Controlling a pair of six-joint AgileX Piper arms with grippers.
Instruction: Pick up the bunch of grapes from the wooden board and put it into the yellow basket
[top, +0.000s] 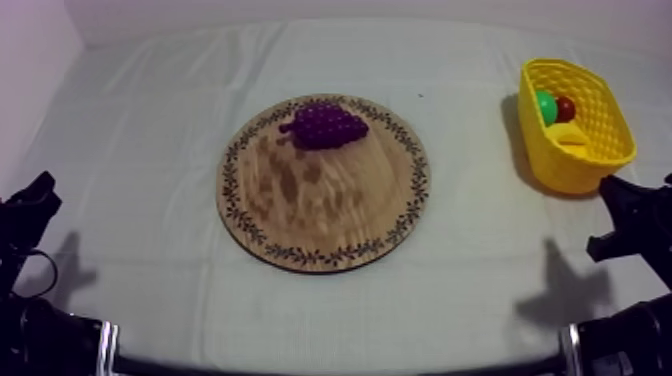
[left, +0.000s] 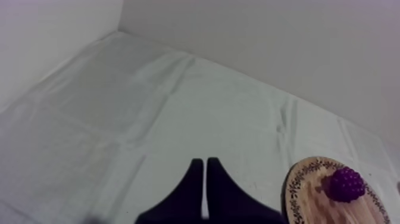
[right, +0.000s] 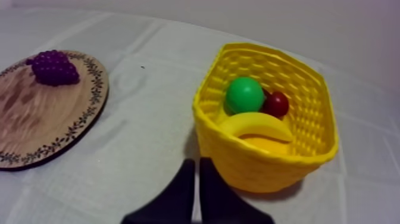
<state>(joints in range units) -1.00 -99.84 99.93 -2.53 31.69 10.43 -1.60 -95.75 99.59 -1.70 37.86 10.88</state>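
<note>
Top view, with both wrist views. The bunch of purple toy grapes (top: 325, 125) lies on the round wooden board with a patterned rim (top: 320, 215), close to the rim at 12 o'clock. Its long axis runs from 9 to 3 o'clock, with the narrow stem end at 9. The yellow plastic basket (top: 575, 170) stands on the grey-white cloth (top: 160, 150), well apart from the board and between 2 and 3 o'clock of it. It already holds a green toy fruit (right: 244, 95), a small red fruit (right: 275, 104) and a yellow toy banana (right: 262, 125). Your left gripper (top: 30, 205) rests low at the left edge and your right gripper (top: 635, 215) is raised at the right, just beside the basket. Each is clenched on nothing, its fingers lying together as a narrow wedge (left: 205, 162) (right: 197, 162). The grapes lie between 2 and 3 o'clock of the left gripper and between 9 and 10 o'clock of the right, at a similar reach from each. You would likely favour the right arm, since the basket sits at its side. Its fingers must part first and close across the bunch's short axis.
</note>
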